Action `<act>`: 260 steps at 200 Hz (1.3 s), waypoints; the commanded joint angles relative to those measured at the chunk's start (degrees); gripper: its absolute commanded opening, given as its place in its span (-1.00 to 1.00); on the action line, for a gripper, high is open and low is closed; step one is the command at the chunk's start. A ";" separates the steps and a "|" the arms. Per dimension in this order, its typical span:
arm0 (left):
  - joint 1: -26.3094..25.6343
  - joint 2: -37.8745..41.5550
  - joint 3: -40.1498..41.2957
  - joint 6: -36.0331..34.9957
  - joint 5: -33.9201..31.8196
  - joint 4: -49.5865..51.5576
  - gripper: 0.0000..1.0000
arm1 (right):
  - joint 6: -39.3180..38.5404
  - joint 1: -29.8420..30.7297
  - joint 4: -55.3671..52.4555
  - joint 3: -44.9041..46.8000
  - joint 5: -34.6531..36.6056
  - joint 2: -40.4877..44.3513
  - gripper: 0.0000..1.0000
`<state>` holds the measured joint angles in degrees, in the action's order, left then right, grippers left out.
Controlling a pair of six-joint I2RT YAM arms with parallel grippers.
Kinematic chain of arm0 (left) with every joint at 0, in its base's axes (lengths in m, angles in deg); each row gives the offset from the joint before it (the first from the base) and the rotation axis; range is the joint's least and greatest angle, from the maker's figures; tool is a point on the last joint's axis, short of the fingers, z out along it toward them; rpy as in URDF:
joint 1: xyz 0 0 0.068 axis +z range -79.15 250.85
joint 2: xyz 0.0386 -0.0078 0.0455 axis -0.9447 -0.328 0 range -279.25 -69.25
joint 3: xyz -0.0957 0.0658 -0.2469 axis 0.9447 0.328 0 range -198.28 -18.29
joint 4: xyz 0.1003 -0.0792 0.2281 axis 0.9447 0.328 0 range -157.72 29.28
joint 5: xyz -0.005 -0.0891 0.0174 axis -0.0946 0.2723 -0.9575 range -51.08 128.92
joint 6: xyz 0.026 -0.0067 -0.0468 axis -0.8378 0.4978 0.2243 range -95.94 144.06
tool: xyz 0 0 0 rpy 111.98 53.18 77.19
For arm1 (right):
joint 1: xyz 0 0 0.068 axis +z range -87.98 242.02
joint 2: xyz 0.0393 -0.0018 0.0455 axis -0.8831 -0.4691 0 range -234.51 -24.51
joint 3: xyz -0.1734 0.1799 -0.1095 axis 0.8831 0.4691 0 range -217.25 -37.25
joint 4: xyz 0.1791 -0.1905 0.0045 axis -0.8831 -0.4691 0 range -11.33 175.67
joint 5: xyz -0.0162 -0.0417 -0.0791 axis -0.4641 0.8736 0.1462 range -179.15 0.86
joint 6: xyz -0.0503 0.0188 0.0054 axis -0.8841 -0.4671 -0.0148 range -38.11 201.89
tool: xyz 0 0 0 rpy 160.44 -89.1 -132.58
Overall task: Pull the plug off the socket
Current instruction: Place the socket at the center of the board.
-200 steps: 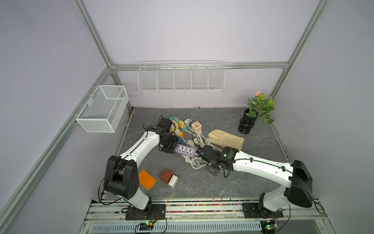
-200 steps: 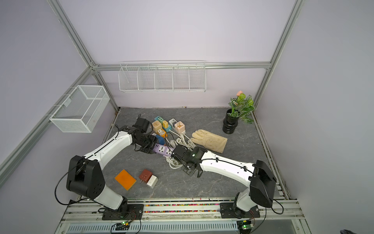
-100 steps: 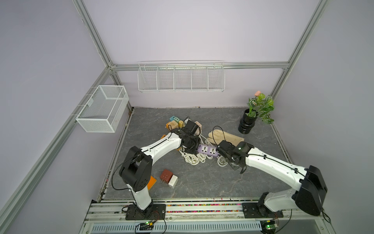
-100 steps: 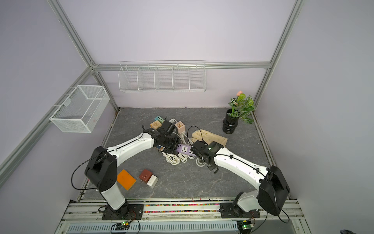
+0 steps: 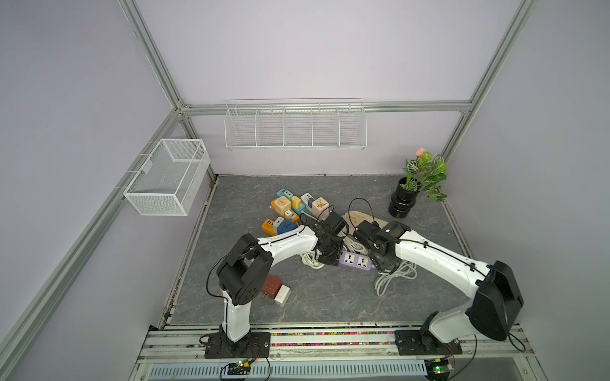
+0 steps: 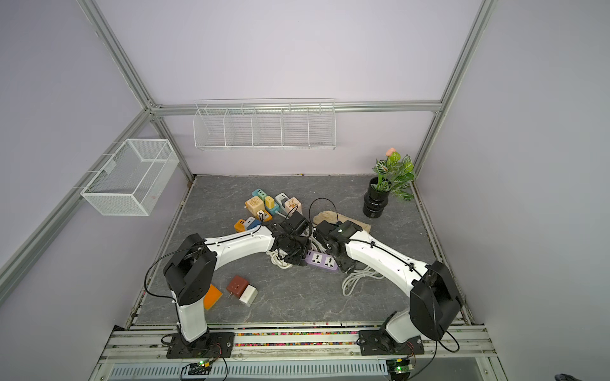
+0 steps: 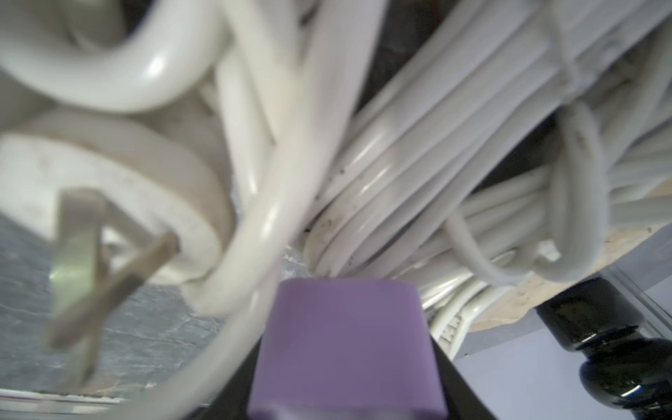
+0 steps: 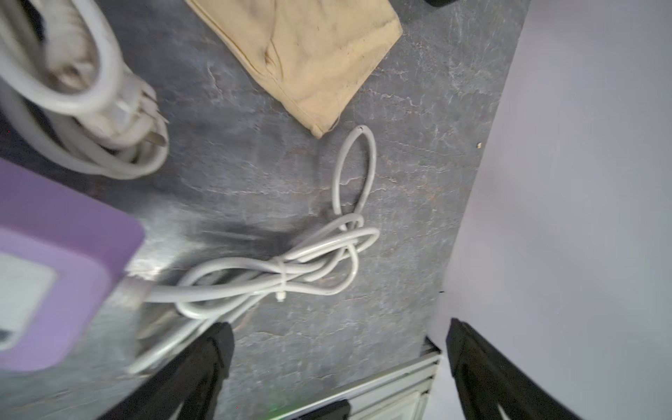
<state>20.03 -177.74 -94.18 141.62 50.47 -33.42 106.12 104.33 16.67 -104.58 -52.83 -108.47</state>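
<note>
The socket is a purple power strip (image 5: 356, 260) (image 6: 321, 260) lying on the grey table between my two arms. In both top views its two outlets look empty. My left gripper (image 5: 330, 258) (image 7: 347, 385) is shut on one end of the purple strip (image 7: 345, 327). A white plug (image 7: 120, 203) with bare prongs lies free among coiled white cable, blurred. In the right wrist view the plug (image 8: 127, 112) rests beside the strip (image 8: 54, 254). My right gripper (image 5: 383, 264) (image 8: 338, 349) stands open at the strip's other end, over its cable (image 8: 291, 262), holding nothing.
A beige glove (image 5: 353, 216) (image 8: 309, 54) lies behind the arms. Several coloured adapter cubes (image 5: 293, 207) sit at the back. Brown and white adapters (image 5: 275, 290) and an orange pad (image 6: 213, 297) lie front left. A potted plant (image 5: 404, 204) stands back right.
My right gripper has opened wide from nearly shut. Both arms and the purple strip have shifted to the right across the table. The left gripper stays shut on the strip.
</note>
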 commanded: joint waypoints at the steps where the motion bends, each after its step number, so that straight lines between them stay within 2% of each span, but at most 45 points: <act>1: -0.59 2.15 1.36 5.29 -1.73 -2.39 -1.00 | 12.07 -2.73 -2.35 -0.94 -10.43 4.53 0.91; 24: -0.76 2.74 1.98 5.84 -2.54 -2.56 -1.00 | 26.73 -6.72 1.88 3.46 -22.61 8.54 0.89; 46: -0.98 2.98 2.62 5.62 -1.99 -2.64 -1.00 | 41.87 -9.31 6.79 11.56 -26.58 13.87 0.90; 66: -1.42 3.35 4.16 5.05 -1.02 -2.69 -1.00 | 51.99 -12.99 10.38 18.63 -29.65 17.81 0.93; 83: -1.46 3.46 6.99 5.35 0.63 -4.80 -1.00 | 56.48 -14.45 12.79 22.11 -29.94 19.16 0.92; 100: -1.49 3.55 8.60 5.32 1.01 -5.35 -1.00 | 57.67 -15.73 15.78 23.71 -28.52 18.74 0.89; 149: -1.47 2.43 7.00 3.41 1.34 -2.76 -1.00 | 64.69 -18.12 23.49 27.70 -30.74 13.32 0.82; 194: -1.77 3.09 7.25 3.02 1.29 -0.91 -0.60 | 65.60 -19.69 27.89 28.20 -29.10 9.39 0.74; 225: -2.00 2.96 7.26 2.77 1.38 -0.86 -0.40 | 65.57 -20.14 29.22 27.96 -29.43 5.60 0.53; 243: -2.02 3.25 7.47 2.76 1.22 -1.20 -0.09 | 65.60 -20.07 28.64 27.70 -29.83 4.14 0.29; 260: -2.00 3.36 7.73 2.85 1.32 -2.27 0.34 | 65.60 -20.19 26.11 26.94 -28.78 3.64 0.00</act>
<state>18.71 -174.13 -87.06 142.75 49.70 -37.96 171.30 84.50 45.42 -77.04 -82.80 -103.93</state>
